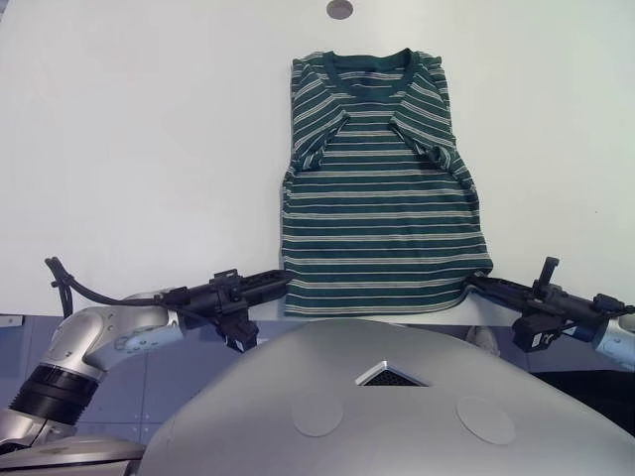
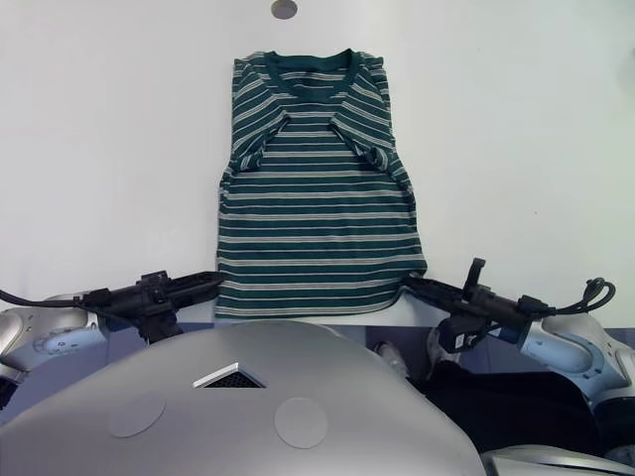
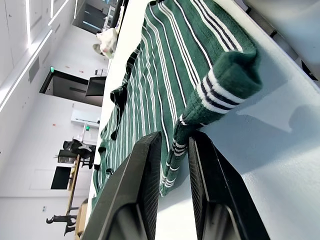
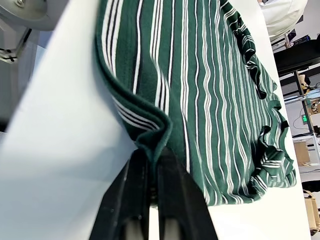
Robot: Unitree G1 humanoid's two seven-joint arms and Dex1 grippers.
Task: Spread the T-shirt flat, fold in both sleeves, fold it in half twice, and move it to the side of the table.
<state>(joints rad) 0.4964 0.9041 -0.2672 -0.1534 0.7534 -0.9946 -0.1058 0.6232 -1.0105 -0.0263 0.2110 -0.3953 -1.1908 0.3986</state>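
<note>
1. T-shirt [image 1: 382,188]: one item, dark green with thin white stripes. You will find it lying flat in the middle of the tabletop [image 1: 149,149]. The collar [image 1: 369,69] is at the far end and the hem [image 1: 382,302] runs along the near edge.
2. Sleeves [image 1: 322,149]: both are turned inward over the chest, so the outline reads as a narrow rectangle. Each folded edge slants from below the collar out toward its side of the shirt.
3. Left hand [image 1: 281,283]: low at the near edge of the tabletop, at the left corner of the hem. In its wrist view you see two dark fingers [image 3: 142,195] close together with hem cloth caught between them. Beyond the tips, the corner is rolled up off the surface in a small bunch.
4. Right hand [image 1: 474,283]: low at the near edge, at the right corner of the hem. In its wrist view you see the fingers [image 4: 125,200] pressed nearly together, nipping a raised fold of the hem at their tips.
5. Tabletop: white and plain. The two hands sit well apart on it, one at each lower corner of the shirt, with the full width of the hem between them.
6. Disc [image 1: 339,9]: small, grey and round, set in the tabletop at the far edge. It lies just beyond the collar and does not touch the cloth.
</note>
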